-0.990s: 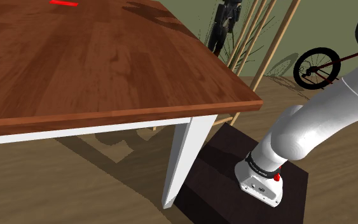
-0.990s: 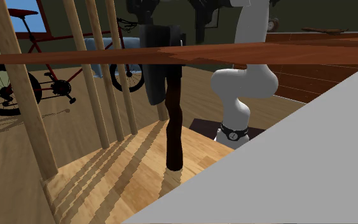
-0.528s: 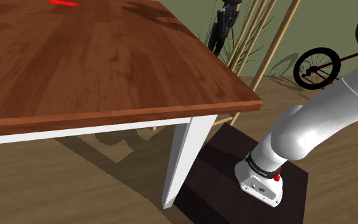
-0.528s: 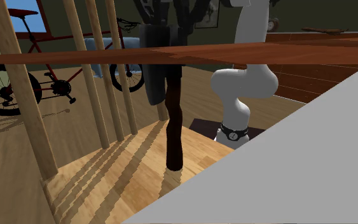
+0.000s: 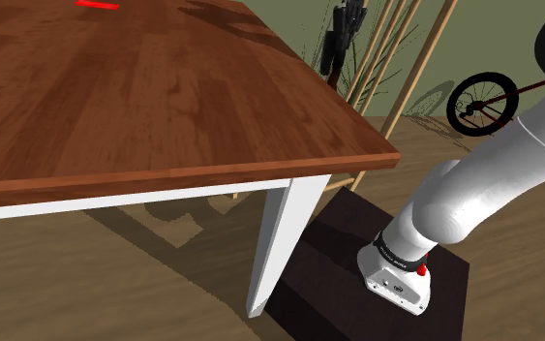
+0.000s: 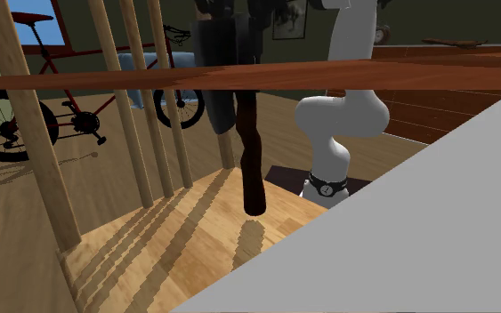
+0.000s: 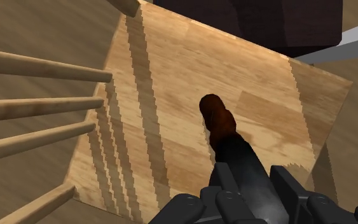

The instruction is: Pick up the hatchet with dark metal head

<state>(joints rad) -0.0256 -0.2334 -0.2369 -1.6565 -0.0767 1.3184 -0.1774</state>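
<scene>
Hatchet (image 6: 248,151) in the claw (image 7: 255,178), as seen from within the room: the two black fingers are clamped on the dark metal at its upper end. The brown handle hangs straight down, its butt clear of the pale wooden seat (image 7: 171,76), with a shadow beneath it. The load hangs just beyond the tabletop (image 5: 144,87) edge and near the seat's spindles (image 6: 141,107). Likely hazards — the smooth metal may slide or pivot between the fingers, since the long handle would swing like a pendulum under any quick move. A sideways sweep could knock the handle against the tabletop edge or a spindle and lever the hatchet loose, dropping it onto the seat.
</scene>
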